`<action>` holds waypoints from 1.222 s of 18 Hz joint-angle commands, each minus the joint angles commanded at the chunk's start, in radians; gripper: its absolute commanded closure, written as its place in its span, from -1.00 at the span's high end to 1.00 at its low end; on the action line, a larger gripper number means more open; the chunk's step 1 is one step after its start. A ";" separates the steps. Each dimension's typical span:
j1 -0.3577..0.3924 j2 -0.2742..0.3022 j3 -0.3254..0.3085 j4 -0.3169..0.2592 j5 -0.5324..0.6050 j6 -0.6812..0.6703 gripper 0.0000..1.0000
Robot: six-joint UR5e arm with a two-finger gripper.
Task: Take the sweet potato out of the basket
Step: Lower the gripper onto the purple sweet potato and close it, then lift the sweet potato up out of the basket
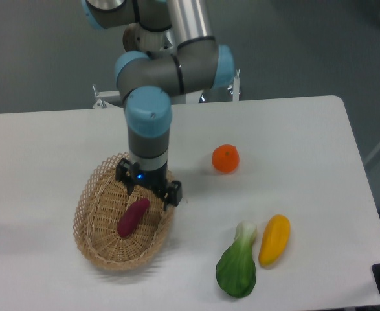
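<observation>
The sweet potato (133, 218), a small reddish-purple tuber, lies slantwise in the middle of the basket (94, 243), an oval tan wicker basket at the table's left. My gripper (149, 190) hangs open over the basket's upper right part, just above and to the right of the sweet potato's upper end. Its two dark fingers (173, 193) are spread apart with nothing between them. The arm's blue-capped wrist rises straight above it.
An orange (225, 158) sits to the right of the arm. A green leafy vegetable (237, 267) and a yellow oblong vegetable (274, 239) lie near the table's front right. The robot's base stands behind the table at the back.
</observation>
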 joint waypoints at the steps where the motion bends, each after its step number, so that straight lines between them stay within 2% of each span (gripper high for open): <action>1: -0.009 -0.011 0.000 0.008 0.000 -0.015 1.00; 4: -0.028 -0.043 -0.002 0.016 0.003 -0.023 1.00; 8: -0.029 -0.058 -0.006 0.019 0.005 -0.025 1.00; 12: -0.040 -0.080 -0.011 0.019 0.058 -0.023 1.00; 20: -0.043 -0.088 -0.018 0.035 0.063 -0.023 1.00; 21: -0.043 -0.088 -0.018 0.040 0.063 -0.023 0.98; 22: -0.043 -0.088 -0.018 0.046 0.063 -0.023 0.82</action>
